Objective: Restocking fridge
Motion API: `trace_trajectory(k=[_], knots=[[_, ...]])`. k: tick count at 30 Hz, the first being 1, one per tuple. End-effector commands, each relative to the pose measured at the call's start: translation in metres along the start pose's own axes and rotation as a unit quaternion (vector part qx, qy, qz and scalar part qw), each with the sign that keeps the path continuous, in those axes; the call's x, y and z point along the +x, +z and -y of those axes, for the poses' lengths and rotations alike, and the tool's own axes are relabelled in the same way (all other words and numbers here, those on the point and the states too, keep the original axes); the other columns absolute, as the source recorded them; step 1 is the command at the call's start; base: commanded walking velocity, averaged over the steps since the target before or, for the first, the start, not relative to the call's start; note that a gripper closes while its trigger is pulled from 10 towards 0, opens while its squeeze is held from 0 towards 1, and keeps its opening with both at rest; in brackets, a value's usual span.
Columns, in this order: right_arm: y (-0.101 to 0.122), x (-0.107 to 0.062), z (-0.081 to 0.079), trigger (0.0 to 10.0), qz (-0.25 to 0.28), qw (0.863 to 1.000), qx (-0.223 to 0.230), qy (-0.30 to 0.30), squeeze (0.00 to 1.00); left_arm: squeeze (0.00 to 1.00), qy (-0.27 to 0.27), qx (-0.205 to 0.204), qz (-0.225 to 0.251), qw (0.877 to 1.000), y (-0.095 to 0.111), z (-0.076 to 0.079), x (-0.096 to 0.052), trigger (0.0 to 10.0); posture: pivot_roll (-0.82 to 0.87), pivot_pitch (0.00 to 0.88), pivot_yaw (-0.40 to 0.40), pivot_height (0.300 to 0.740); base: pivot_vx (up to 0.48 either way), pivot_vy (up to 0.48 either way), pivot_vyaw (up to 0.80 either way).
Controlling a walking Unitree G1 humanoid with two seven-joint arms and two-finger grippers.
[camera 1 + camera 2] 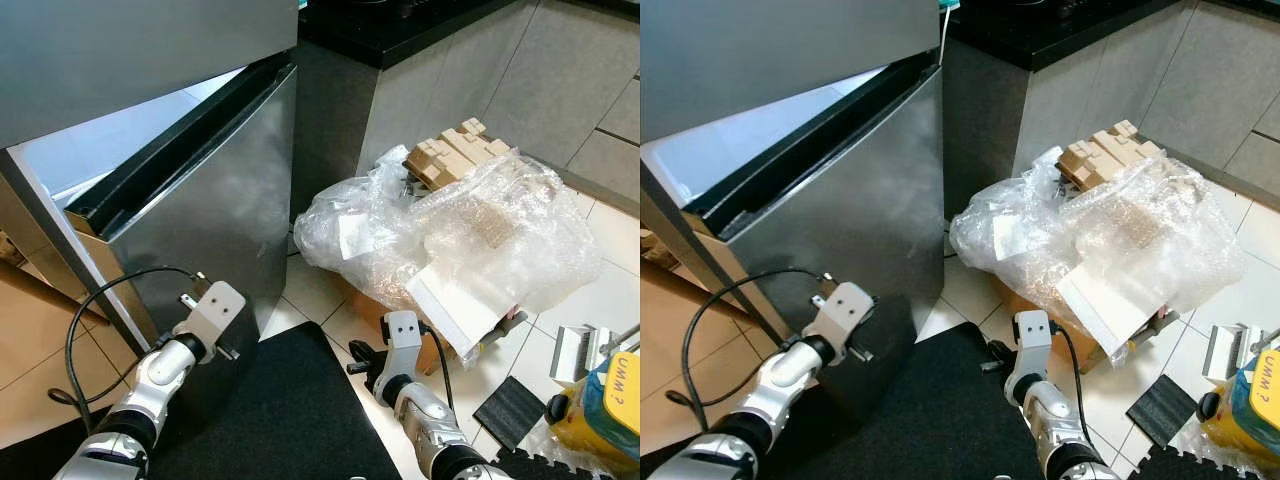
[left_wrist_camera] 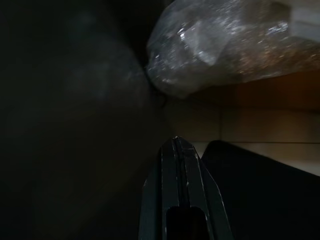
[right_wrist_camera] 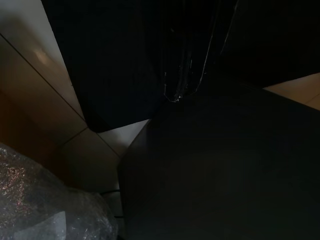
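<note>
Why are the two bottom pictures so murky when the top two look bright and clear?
Both eye views are evenly lit and sharp, with soft sheen on the fridge door and glints on the bubble wrap. The left wrist view is dim, its left end effector a dark shape in shade near the floor. The right wrist view is darker still, mostly the dark fridge door and the black mat.

The steel fridge (image 1: 215, 190) stands upright — its lower door slightly ajar, a lit gap showing.
</note>
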State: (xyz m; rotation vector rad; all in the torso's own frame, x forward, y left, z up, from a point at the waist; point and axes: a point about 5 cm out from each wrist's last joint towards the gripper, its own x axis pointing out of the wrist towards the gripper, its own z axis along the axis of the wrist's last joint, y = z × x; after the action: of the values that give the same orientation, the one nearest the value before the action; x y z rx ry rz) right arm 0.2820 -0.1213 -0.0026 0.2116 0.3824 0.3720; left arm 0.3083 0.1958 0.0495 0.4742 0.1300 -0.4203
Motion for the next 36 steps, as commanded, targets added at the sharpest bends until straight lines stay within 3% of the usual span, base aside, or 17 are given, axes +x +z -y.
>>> trace_trajectory(k=[1, 5, 6, 9, 10, 11, 14, 15, 16, 20, 21, 23, 25, 26, 27, 33, 36], knots=[[-0.005, -0.003, 0.002, 10.0, -0.005, 1.0, 0.005, -0.005, 0.0, 0.0, 0.018, -0.003, -0.018, 1.0, -0.006, -0.011, -0.005, 10.0, -0.09, 0.099, -0.047, 0.74, 0.0, 0.0, 0.0], [-0.004, -0.003, 0.002, 10.0, -0.004, 1.0, 0.004, -0.004, 0.0, 0.0, 0.052, -0.004, -0.038, 0.998, -0.011, -0.025, -0.009, 10.0, -0.09, 0.102, -0.049, 0.74, 0.0, 0.0, 0.0], [-0.003, -0.003, 0.003, 10.0, -0.003, 1.0, 0.004, -0.005, 0.0, 0.0, 0.092, 0.011, -0.061, 0.994, -0.015, -0.04, -0.015, 10.0, -0.09, 0.101, -0.049, 0.74, 0.0, 0.0, 0.0], [-0.002, -0.003, 0.003, 10.0, -0.002, 1.0, 0.003, -0.005, 0.0, 0.0, 0.133, 0.024, -0.082, 0.987, -0.019, -0.056, -0.022, 10.0, -0.1, 0.101, -0.049, 0.74, 0.0, 0.0, 0.0], [-0.002, -0.003, 0.004, 10.0, -0.002, 1.0, 0.003, -0.007, 0.0, 0.0, 0.187, 0.033, -0.103, 0.976, -0.023, -0.075, -0.032, 10.0, -0.09, 0.102, -0.049, 0.74, 0.0, 0.0, 0.0], [-0.002, -0.003, 0.004, 10.0, -0.002, 1.0, 0.003, -0.007, 0.0, 0.0, 0.187, 0.033, -0.103, 0.976, -0.023, -0.075, -0.032, 10.0, -0.09, 0.102, -0.049, 0.74, 0.0, 0.0, 0.0], [-0.004, -0.004, 0.006, 10.0, -0.004, 1.0, 0.005, -0.009, 0.0, 0.0, 0.348, 0.051, -0.16, 0.922, -0.032, -0.138, -0.079, 10.0, -0.08, 0.101, -0.055, 0.74, 0.0, 0.0, 0.0], [-0.004, -0.004, 0.006, 10.0, -0.004, 1.0, 0.005, -0.009, 0.0, 0.0, 0.348, 0.051, -0.16, 0.922, -0.032, -0.138, -0.079, 10.0, -0.08, 0.101, -0.055, 0.74, 0.0, 0.0, 0.0], [-0.004, -0.004, 0.006, 10.0, -0.005, 1.0, 0.006, -0.009, 0.0, 0.0, 0.389, 0.064, -0.176, 0.902, -0.034, -0.154, -0.095, 10.0, -0.08, 0.101, -0.056, 0.74, 0.0, 0.0, 0.0], [-0.004, -0.004, 0.005, 10.0, -0.005, 1.0, 0.007, -0.007, 0.0, 0.0, 0.43, 0.077, -0.193, 0.879, -0.035, -0.168, -0.113, 10.0, -0.08, 0.102, -0.057, 0.74, 0.0, 0.0, 0.0], [-0.004, -0.003, 0.004, 10.0, -0.004, 1.0, 0.007, -0.006, 0.0, 0.0, 0.458, 0.096, -0.207, 0.859, -0.036, -0.177, -0.125, 10.0, -0.08, 0.103, -0.057, 0.74, 0.0, 0.0, 0.0], [-0.004, -0.003, 0.004, 10.0, -0.004, 1.0, 0.007, -0.006, 0.0, 0.0, 0.458, 0.096, -0.207, 0.859, -0.036, -0.177, -0.125, 10.0, -0.08, 0.103, -0.057, 0.74, 0.0, 0.0, 0.0], [-0.002, -0.001, 0.002, 10.0, -0.002, 1.0, 0.008, -0.003, 0.0, 0.0, 0.551, 0.105, -0.24, 0.792, -0.039, -0.2, -0.165, 10.0, -0.07, 0.104, -0.057, 0.74, 0.0, 0.0, 0.0], [-0.002, -0.001, 0.002, 10.0, -0.002, 1.0, 0.008, -0.003, 0.0, 0.0, 0.551, 0.105, -0.24, 0.792, -0.039, -0.2, -0.165, 10.0, -0.07, 0.104, -0.057, 0.74, 0.0, 0.0, 0.0], [-0.002, -0.001, 0.001, 10.0, -0.002, 1.0, 0.008, -0.002, 0.0, 0.0, 0.575, 0.109, -0.247, 0.772, -0.039, -0.204, -0.176, 10.0, -0.07, 0.104, -0.058, 0.74, 0.0, 0.0, 0.0], [-0.003, -0.002, 0.001, 10.0, -0.005, 1.0, 0.007, -0.001, 0.0, 0.0, 0.577, 0.105, -0.253, 0.77, -0.047, -0.197, -0.179, 10.0, -0.07, 0.106, -0.065, 0.74, 0.0, 0.0, 0.0], [-0.006, -0.003, 0.001, 10.0, -0.016, 1.0, -0.003, 0.001, 0.0, 0.0, 0.558, 0.079, -0.263, 0.783, -0.06, -0.179, -0.173, 10.0, -0.08, 0.108, -0.06, 0.74, 0.0, 0.0, 0.0]])
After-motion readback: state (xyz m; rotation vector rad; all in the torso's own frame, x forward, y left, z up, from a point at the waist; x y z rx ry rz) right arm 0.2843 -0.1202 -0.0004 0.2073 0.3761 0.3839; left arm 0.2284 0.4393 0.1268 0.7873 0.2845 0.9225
